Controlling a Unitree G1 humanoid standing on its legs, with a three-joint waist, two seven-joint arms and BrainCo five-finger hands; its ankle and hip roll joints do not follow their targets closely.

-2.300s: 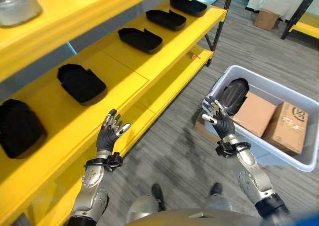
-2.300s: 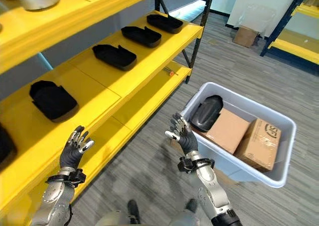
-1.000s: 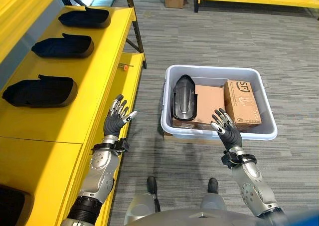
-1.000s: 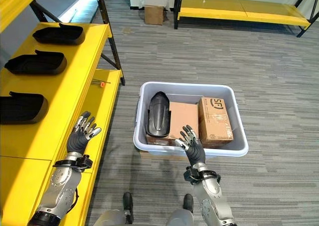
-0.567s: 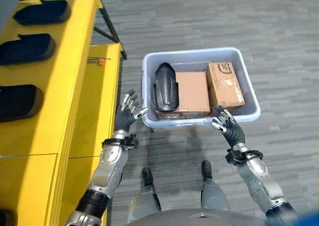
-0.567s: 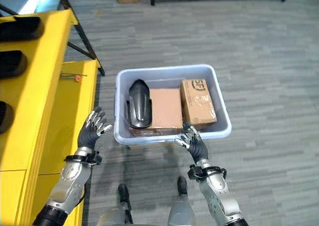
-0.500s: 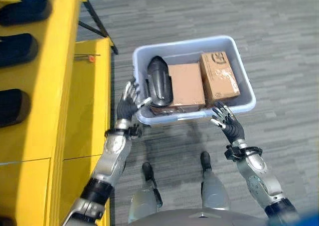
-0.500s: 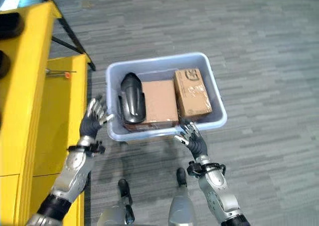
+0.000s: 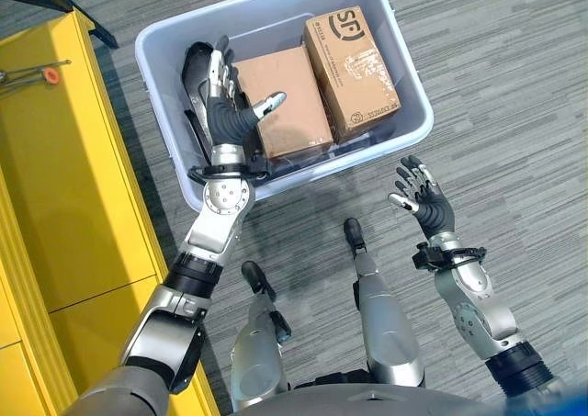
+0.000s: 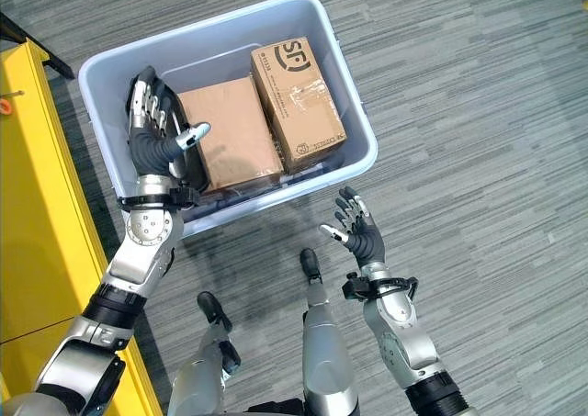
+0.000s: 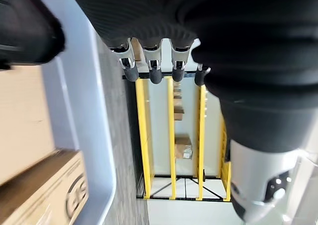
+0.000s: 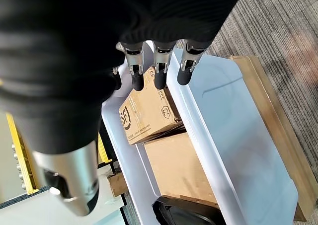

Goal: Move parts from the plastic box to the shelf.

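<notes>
over the plastic box (image 9: 418,113), the spread, empty left robot hand (image 9: 225,113) half hides a black part (image 9: 196,72).

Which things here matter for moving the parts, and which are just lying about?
Job:
plastic box
black part inside it
yellow shelf
left hand, open over the part
right hand, open outside the box

Just there:
two cardboard boxes in the plastic box
orange-tipped tool on the shelf

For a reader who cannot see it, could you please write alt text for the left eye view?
The left hand, fingers open, is above the black part at one end of the grey plastic box, beside two cardboard boxes. The right hand hangs open outside the box, above the floor.
</notes>
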